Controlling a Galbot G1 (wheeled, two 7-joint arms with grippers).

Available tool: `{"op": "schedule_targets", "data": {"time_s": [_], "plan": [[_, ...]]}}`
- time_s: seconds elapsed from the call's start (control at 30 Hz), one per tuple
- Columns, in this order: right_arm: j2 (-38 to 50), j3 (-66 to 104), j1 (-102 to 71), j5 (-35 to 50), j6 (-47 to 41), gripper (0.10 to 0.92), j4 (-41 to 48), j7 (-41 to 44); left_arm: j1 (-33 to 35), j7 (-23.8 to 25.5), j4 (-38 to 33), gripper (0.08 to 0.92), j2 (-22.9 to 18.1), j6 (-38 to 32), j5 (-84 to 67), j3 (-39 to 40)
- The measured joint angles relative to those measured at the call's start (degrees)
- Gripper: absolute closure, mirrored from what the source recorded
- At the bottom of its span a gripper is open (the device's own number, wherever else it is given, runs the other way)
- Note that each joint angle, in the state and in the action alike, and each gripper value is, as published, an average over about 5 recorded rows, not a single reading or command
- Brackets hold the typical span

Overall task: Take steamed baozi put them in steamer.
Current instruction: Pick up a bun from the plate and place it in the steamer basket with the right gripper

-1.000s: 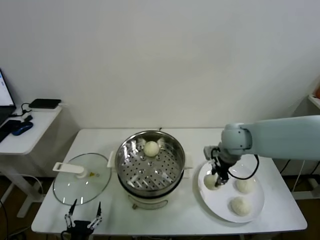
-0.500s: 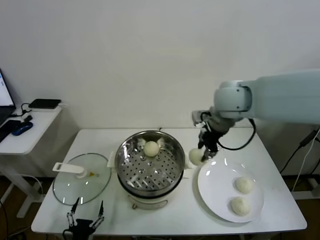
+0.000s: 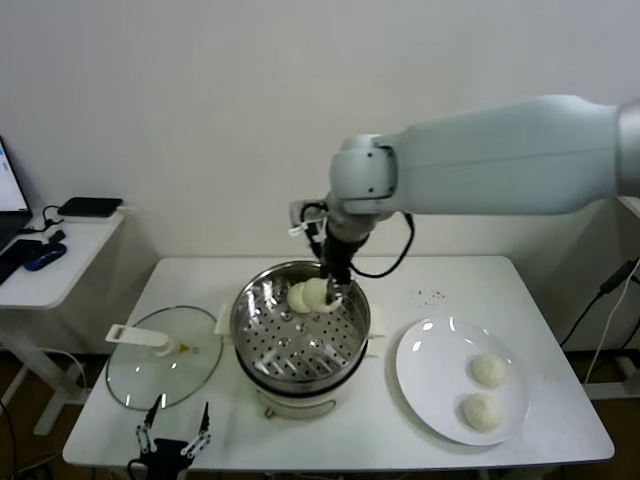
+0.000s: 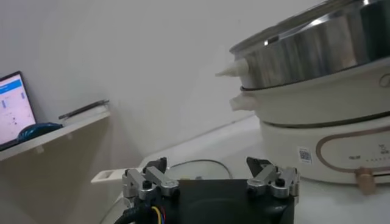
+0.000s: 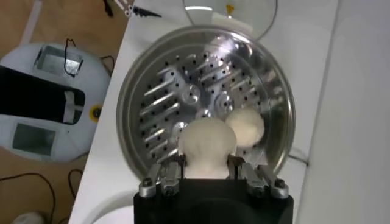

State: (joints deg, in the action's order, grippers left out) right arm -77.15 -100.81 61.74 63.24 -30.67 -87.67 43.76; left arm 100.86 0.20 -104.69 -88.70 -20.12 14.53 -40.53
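The steamer is a shiny steel pot with a perforated tray, standing at the table's middle. My right gripper hangs over its far side, shut on a cream-white steamed baozi. In the right wrist view that baozi sits between the fingers of the right gripper, above the tray. A second baozi lies on the tray right beside it. Two more baozi rest on the white plate. My left gripper is parked open at the table's front left edge.
The glass lid with a white handle lies flat to the left of the steamer. A side desk with a dark mouse and a black device stands beyond the table's left edge.
My right gripper has lifted one baozi off the plate and carried it left to above the steamer's far side. The plate now holds two. The left arm has stayed put.
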Motion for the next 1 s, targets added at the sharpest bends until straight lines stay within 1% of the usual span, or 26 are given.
{"op": "schedule_targets", "data": {"time_s": [0.43, 0.8, 0.87, 0.93, 1.0], "plan": [[-7.5, 2.9, -10.2, -2.1, -0.4, 0.532, 8.8, -1.6, -0.2, 0.0, 0.3, 0.177, -0.3, 0.2, 0.0, -0.4], [-11.4, 4.3, -16.3, -4.3, -0.5, 0.528, 14.9, -2.6, -0.4, 0.0, 0.8, 0.177, -0.2, 0.0, -0.2, -0.7], [-11.8, 4.5, -17.1, -4.5, -0.5, 0.513, 15.6, -2.7, -0.4, -0.1, 0.8, 0.177, -0.2, -0.1, -0.2, -0.7], [-12.0, 4.6, -17.5, -4.6, -0.4, 0.477, 16.2, -2.8, -0.4, -0.1, 0.8, 0.177, -0.1, -0.1, -0.2, -0.7], [-12.1, 4.8, -17.8, -4.7, -0.4, 0.422, 16.5, -2.8, -0.4, -0.1, 0.8, 0.177, -0.1, -0.1, -0.3, -0.7]]}}
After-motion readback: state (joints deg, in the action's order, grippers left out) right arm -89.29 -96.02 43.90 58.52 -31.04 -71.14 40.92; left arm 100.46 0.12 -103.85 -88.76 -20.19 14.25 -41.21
